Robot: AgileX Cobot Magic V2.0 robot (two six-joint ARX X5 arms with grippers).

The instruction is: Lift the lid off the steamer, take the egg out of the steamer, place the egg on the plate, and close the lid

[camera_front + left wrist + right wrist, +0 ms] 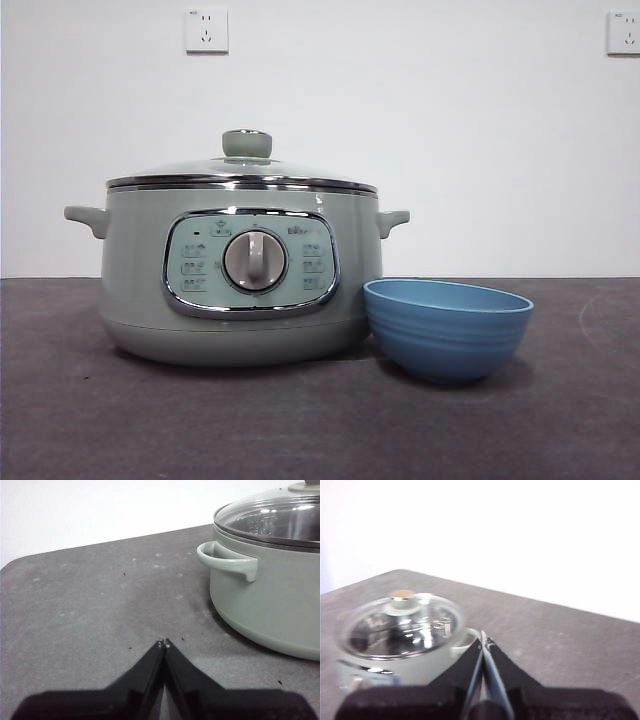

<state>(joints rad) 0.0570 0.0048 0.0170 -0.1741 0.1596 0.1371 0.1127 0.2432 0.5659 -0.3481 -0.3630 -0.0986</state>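
Plate: blue bowl [447,328] nearest the front camera, on the dark table [300,430], just beside the steamer's lower right as that view has it; whether the two touch is hard to say from here. Its inside bottom is not visible from this low angle.
Steamer: pale green pot [240,285] upright on the table, control panel and round dial [255,261] facing the front camera, a small handle [88,218] on each side.
Lid: clear glass lid [240,175] seated on the steamer's rim, green knob [247,144] on top.
Egg: not visible through the glass in any view.
Left gripper: [164,642] jaws closed on nothing, low over bare table, apart from the steamer's side handle [230,562].
Right gripper: [485,639] jaws closed and empty, raised above and to one side of the steamer [395,665], the lid [400,627] blurred beneath it.
Wall: white, behind the steamer, with two sockets [206,30].
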